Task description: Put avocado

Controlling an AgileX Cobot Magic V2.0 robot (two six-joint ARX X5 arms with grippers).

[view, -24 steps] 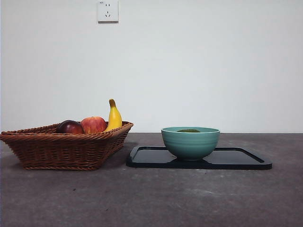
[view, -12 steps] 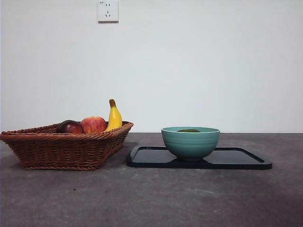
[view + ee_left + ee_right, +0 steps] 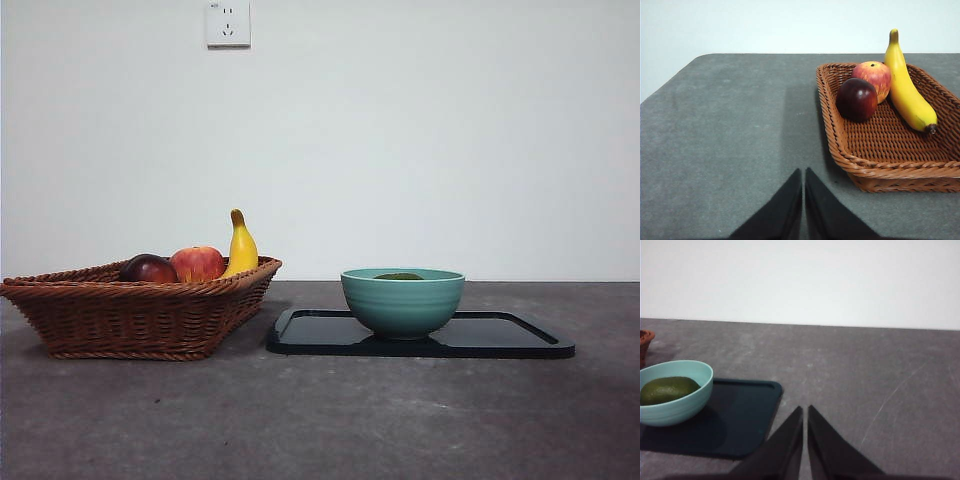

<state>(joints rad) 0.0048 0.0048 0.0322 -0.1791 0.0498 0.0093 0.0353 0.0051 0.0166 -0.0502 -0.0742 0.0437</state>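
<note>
The dark green avocado (image 3: 667,389) lies inside the teal bowl (image 3: 677,407); in the front view only its top (image 3: 399,276) shows above the bowl's rim (image 3: 402,300). The bowl stands on a black tray (image 3: 500,335), which also shows in the right wrist view (image 3: 745,415). My right gripper (image 3: 805,412) is shut and empty, over bare table beside the tray. My left gripper (image 3: 803,175) is shut and empty, over the table beside the wicker basket (image 3: 875,165). Neither arm shows in the front view.
The wicker basket (image 3: 140,310) stands next to the tray and holds a dark red-purple fruit (image 3: 856,99), a red apple (image 3: 872,77) and a banana (image 3: 905,87). A wall socket (image 3: 227,22) is on the white wall behind.
</note>
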